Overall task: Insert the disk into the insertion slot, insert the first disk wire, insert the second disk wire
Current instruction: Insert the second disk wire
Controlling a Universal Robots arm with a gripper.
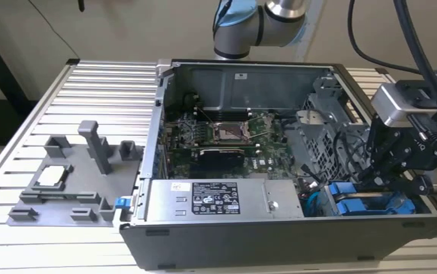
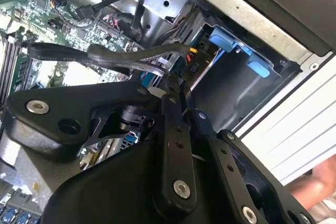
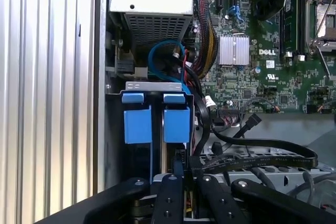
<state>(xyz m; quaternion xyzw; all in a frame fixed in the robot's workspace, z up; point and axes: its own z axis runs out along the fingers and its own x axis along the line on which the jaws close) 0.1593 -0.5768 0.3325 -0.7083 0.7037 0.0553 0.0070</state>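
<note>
I have the gripper (image 1: 389,177) lowered into the open computer case (image 1: 226,240), at the corner on the exterior view's right where the drive bay sits. The disk (image 3: 156,124) is already seated upright in its slot, its bright blue carrier tabs showing side by side in the first wrist view and as blue blocks (image 1: 371,202) beneath the gripper in the exterior view. In the second wrist view the fingers (image 2: 176,129) look drawn close together around a dark connector with a black cable (image 2: 105,56) trailing off across the motherboard (image 2: 31,19), but I cannot tell for certain whether they are clenched on it or merely beside it. The connector end sits just next to the blue carrier, at the mouth of the bay. The grey labelled power-supply box (image 1: 222,200) lies along the case's front wall. On the ribbed metal desk (image 1: 97,80), a grey plastic fixture (image 1: 74,177) stands well apart on the exterior view's left. Part of a person's hand (image 2: 315,182) shows at the edge of the second wrist view
</note>
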